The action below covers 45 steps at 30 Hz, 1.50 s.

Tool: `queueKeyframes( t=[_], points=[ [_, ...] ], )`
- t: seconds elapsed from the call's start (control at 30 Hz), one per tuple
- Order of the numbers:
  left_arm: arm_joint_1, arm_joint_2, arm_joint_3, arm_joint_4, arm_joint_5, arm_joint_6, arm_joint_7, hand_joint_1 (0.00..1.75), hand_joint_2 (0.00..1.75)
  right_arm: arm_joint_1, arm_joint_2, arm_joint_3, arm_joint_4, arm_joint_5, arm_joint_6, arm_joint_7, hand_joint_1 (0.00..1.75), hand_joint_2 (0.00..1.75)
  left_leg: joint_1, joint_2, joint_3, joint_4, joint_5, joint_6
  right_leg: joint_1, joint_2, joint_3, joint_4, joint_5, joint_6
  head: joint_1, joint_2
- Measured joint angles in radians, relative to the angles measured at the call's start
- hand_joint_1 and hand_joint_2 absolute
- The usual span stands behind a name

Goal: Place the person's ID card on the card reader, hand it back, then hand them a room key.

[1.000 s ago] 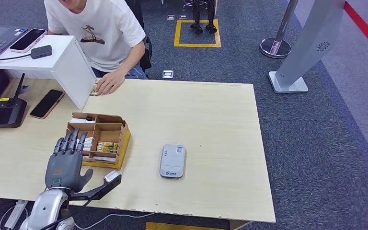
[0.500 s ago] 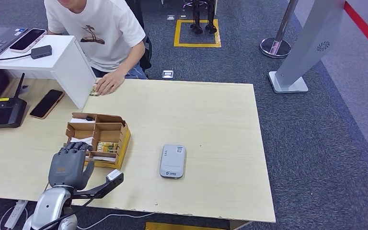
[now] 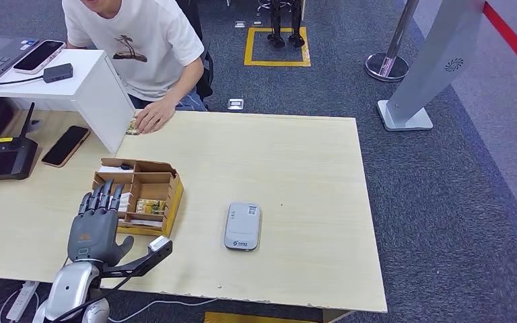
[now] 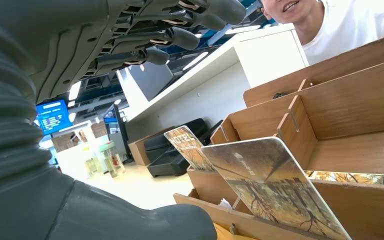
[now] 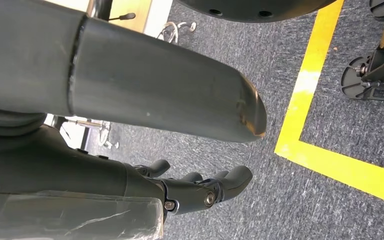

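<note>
The left hand [image 3: 95,227] is raised over the near left part of the table [image 3: 296,168], back of the hand up, at the near left side of the wooden card box [image 3: 139,196]. Its fingers [image 3: 99,200] are stretched forward and a little apart, tips over the near left compartment, the thumb out to the right; they hold nothing. The silver forearm comes up from the near edge of the table.

In the left wrist view the fingers [image 4: 180,35] arch above the box with open space beneath them. Below them two room key cards [image 4: 272,187] stand on edge in the box, leaning, each printed with a tree picture; the closer one has its long axis sloping along the compartment.

The right hand [image 5: 200,192] hangs beside the body over the grey carpet, fingers loosely curled and apart, holding nothing.

The card reader [image 3: 243,226], a grey rounded slab, lies flat on the table to the right of the box, well apart from it, its long axis running near to far. Nothing lies on top of it.

At the far left edge of the table a person's hand [image 3: 152,116] rests on a small card [image 3: 132,126] lying flat there; what the card is I cannot tell. The person [image 3: 141,40] in a white T-shirt sits just beyond.
</note>
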Motion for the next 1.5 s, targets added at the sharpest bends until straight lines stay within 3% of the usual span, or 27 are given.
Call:
queueKeyframes(
  t=[1.5],
  points=[
    [-0.022,-0.028,0.04,0.074,0.0,0.008,-0.051,0.0,1.75,0.0,0.0,0.006,0.0,0.018,0.007,-0.002,0.0,0.0,0.0,0.0,0.0,0.0,0.0,0.0,0.0,0.0,0.0,0.0,0.0,0.0,0.0,0.0]
  ],
)
